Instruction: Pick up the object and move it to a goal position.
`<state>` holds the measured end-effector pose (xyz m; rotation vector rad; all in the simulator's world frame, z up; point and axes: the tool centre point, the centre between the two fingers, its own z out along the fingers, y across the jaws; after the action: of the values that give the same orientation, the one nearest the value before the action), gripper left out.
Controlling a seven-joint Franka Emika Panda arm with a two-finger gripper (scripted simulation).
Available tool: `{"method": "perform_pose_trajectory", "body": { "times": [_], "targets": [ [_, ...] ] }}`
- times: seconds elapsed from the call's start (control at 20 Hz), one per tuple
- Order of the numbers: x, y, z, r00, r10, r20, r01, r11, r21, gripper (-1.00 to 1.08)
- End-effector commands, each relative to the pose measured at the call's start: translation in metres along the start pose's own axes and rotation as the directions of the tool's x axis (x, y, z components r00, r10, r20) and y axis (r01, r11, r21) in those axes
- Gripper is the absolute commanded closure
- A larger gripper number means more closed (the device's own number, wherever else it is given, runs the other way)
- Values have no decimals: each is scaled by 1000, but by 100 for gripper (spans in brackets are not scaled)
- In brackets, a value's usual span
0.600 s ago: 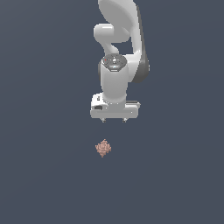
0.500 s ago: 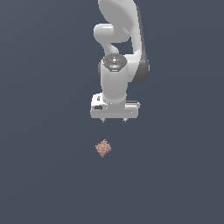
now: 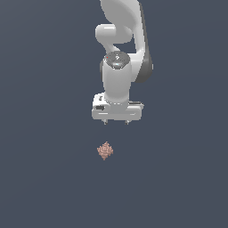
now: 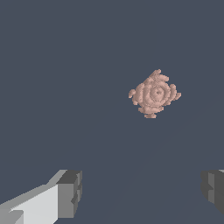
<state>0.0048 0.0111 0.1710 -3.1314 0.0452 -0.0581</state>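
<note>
Exterior view: the arm (image 3: 122,40) is cut off by the picture's upper edge, so its base and upper links go unseen. The claw (image 3: 116,122) shows only two tiny fingertip nubs under the white hand body; the fingers' length is hidden behind that body. The object (image 3: 105,151) is too small here for its surface detail to be read.

Wrist view: both fingers are cropped by the frame, one finger (image 4: 65,194) cut by the lower edge, the other reduced to a grey sliver at the side edge. The object's (image 4: 154,94) underside is hidden.
</note>
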Motion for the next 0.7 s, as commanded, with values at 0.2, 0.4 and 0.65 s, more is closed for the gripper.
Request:
{"method": "perform_pose_trajectory", "body": {
  "times": [0.2, 0.4, 0.65],
  "targets": [
    [3, 1, 2, 1000, -20, 1, 21, 1000, -1, -92],
    [8, 4, 6, 998, -62, 4, 62, 998, -3, -92],
    [19, 9, 15, 990, -142, 9, 142, 990, -6, -92]
  ]
}}
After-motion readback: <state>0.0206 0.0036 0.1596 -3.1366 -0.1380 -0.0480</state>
